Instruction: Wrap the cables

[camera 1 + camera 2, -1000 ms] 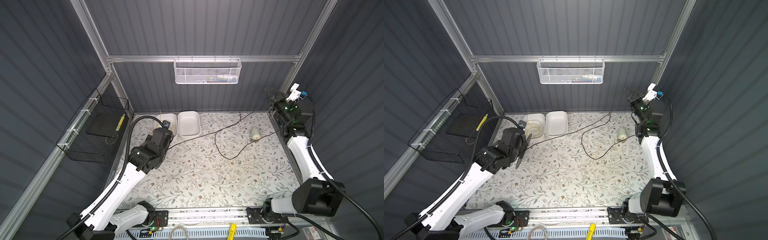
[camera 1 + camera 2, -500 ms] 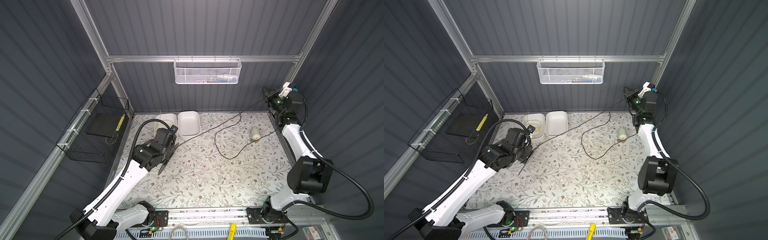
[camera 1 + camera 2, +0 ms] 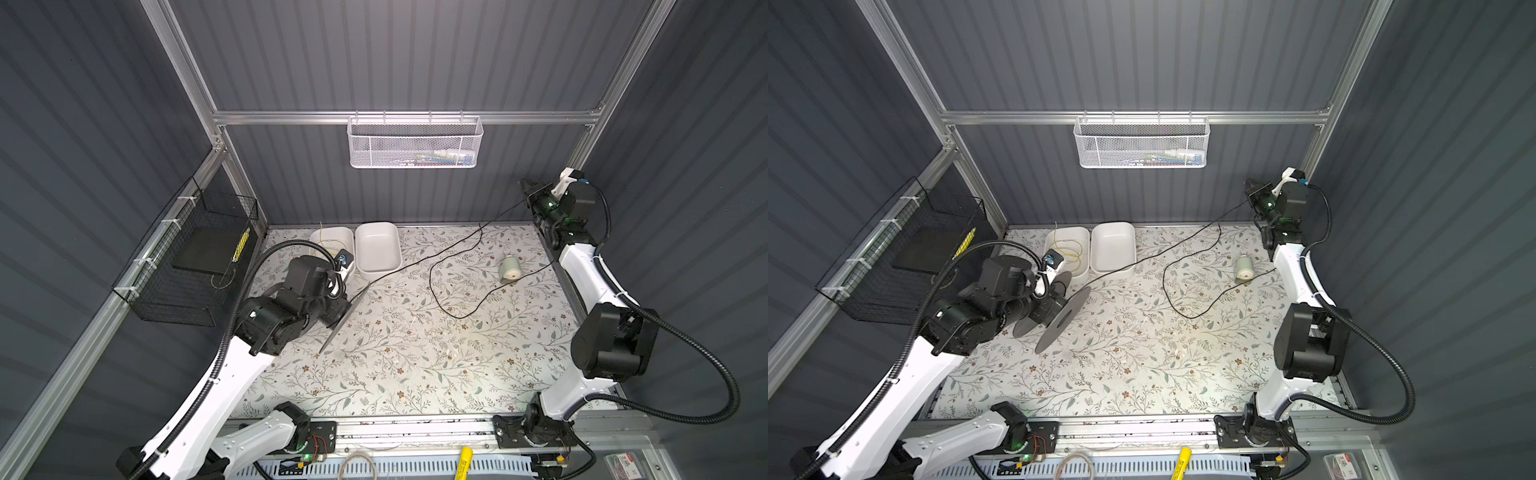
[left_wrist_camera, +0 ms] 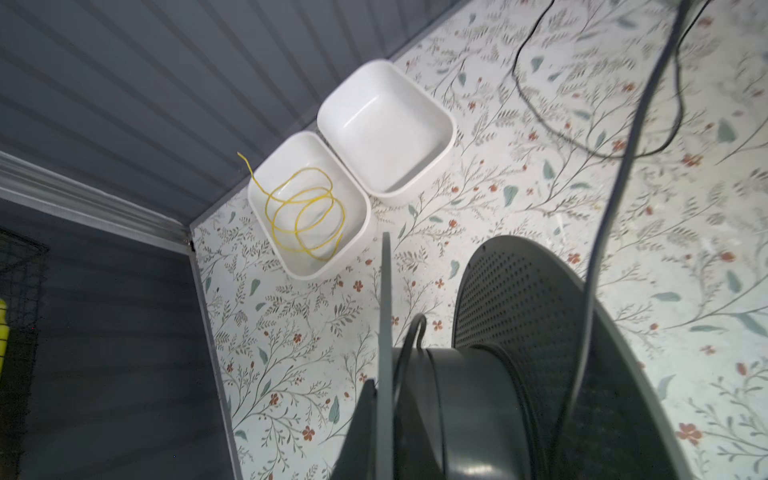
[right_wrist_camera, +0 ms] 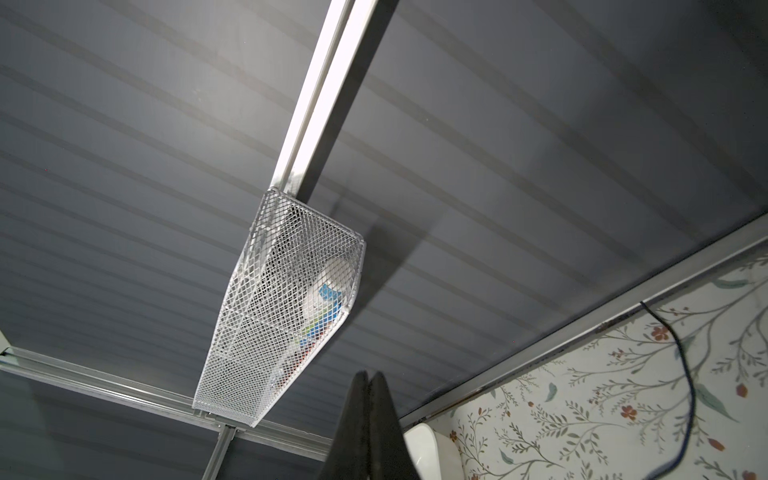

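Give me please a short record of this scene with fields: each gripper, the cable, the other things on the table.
left gripper: shut on a flange of the grey spool, which is tilted
right gripper: shut on the black cable, raised by the back wall
black cable: runs from spool to right gripper; slack loop lies on table
white bins: two, side by side; one holds yellow wire, one empty
white roll: lying beside the loop

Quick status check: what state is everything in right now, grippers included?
black cord: mostly unwound; one stretch taut, a loop slack
spool: held tilted, a few black cord turns on its hub
left gripper: shut on the spool's flange
right gripper: shut, raised; black cord apparently pinched in it
yellow wire coil: coiled inside the corner white bin
second white bin: empty
pale cylinder: lying on its side
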Motion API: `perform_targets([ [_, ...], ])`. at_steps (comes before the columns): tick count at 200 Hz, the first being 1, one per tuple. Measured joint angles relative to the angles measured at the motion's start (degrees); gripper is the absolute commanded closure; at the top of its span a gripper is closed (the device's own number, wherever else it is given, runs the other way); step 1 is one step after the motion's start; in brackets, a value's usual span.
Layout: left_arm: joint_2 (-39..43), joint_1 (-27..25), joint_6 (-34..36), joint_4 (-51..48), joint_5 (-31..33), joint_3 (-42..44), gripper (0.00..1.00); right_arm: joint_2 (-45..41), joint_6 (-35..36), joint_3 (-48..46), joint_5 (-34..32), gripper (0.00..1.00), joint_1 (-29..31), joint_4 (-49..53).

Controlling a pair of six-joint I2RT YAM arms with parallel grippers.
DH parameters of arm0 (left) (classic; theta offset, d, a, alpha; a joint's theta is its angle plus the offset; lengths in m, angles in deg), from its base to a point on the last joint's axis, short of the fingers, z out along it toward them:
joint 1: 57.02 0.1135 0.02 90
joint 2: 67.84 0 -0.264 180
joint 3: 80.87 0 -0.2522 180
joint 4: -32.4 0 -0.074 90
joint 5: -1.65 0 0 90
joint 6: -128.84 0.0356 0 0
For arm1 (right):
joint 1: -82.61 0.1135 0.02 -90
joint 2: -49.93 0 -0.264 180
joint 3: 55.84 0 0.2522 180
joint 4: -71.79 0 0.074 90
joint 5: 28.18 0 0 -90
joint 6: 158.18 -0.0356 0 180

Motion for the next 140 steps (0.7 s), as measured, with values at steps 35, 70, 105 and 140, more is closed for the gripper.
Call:
perform_targets([
  [35, 1.27, 0.02, -1.86, 0.81, -6.4, -8.28, 1.0, 1.22, 1.03, -2.27, -0.68, 1.0, 0.66, 0.72],
  [70, 0.79, 0.0, -4.15, 1.86, -13.0, -13.73, 1.0, 2.93, 2.56, -3.76, -2.56, 1.0, 2.56, 1.77],
  [105, -1.2, 0.02, -5.86, 2.73, -18.62, -17.18, 1.0, 3.28, 4.31, -6.43, -4.35, 1.0, 5.33, 1.97],
  [140, -3.45, 0.0, -7.91, 4.9, -19.63, -20.28, 1.0, 3.06, 5.97, -10.67, -5.81, 1.0, 8.09, 0.74],
])
